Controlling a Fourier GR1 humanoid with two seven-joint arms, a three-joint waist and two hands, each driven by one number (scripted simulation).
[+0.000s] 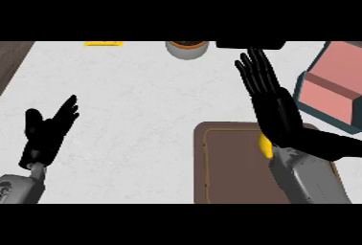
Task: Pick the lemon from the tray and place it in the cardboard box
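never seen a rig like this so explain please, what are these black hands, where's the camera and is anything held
This one picture is taken from the robot's head, looking steeply down at a white counter. The grey forearms with black hands are the robot's own. The left robot hand rests open at the lower left. The right robot hand is stretched flat above a brown tray. A yellow lemon peeks out on the tray beneath its wrist; neither hand holds anything. A cardboard box sits to the tray's right, a small pot at the far edge.
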